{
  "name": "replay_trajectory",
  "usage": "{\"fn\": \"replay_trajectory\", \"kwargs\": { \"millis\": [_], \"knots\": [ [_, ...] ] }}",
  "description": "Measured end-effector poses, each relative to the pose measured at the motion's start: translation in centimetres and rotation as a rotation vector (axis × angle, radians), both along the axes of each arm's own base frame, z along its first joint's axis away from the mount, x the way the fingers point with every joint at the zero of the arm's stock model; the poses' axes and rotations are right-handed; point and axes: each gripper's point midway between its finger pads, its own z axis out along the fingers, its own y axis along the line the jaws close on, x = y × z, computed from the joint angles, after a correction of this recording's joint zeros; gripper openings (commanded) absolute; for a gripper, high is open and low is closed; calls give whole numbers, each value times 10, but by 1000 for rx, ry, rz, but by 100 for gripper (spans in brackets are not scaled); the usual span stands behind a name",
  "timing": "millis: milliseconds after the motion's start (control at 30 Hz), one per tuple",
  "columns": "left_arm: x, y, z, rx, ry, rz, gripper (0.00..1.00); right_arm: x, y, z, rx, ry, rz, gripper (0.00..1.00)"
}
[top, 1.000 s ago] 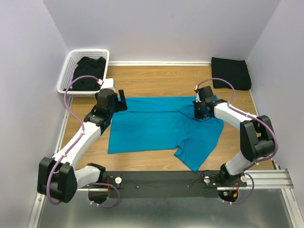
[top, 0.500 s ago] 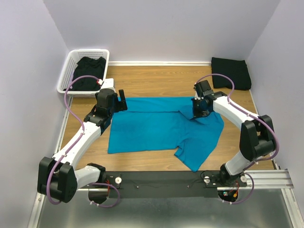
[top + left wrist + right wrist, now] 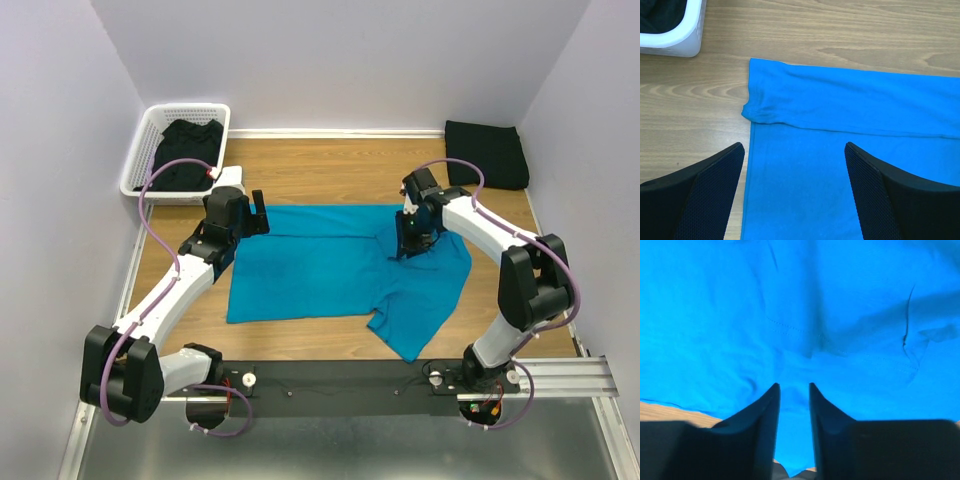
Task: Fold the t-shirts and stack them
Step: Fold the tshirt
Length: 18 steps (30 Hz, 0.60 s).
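Basket (image 3: 190, 107) of white lattice plastic sits at the far left of the wooden table (image 3: 320, 165) with a black t-shirt (image 3: 185, 150) bunched inside. Just right of it, the left gripper (image 3: 794, 147) hovers over the far left corner of the teal t-shirt (image 3: 320, 270), fingers spread wide and holding nothing. That teal t-shirt lies spread across the middle, its far edge folded over; the right gripper (image 3: 794, 387) sits low over its right part, fingers a narrow gap apart, and a folded black t-shirt (image 3: 487, 152) lies far right.

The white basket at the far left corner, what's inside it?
Crumpled black fabric fills the white basket, apparently a t-shirt. Whether more shirts lie beneath it cannot be seen, nor can the basket's floor, because the top layer covers them.
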Motion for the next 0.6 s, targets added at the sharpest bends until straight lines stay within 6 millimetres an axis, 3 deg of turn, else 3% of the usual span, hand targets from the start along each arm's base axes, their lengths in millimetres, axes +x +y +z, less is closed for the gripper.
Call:
{"fn": "replay_trajectory", "kwargs": {
  "millis": [67,200,367,600],
  "knots": [
    [0,0,0,0,0,-1,89,1,1,3,5,-4,-3,47],
    [0,0,0,3,0,-2,89,7,-7,15,-24,-61,-43,49],
    [0,0,0,3,0,-3,89,18,-36,33,-49,-169,-161,47],
    [0,0,0,6,0,-4,89,7,-89,-1,-79,-124,-349,45]
  ]
}}
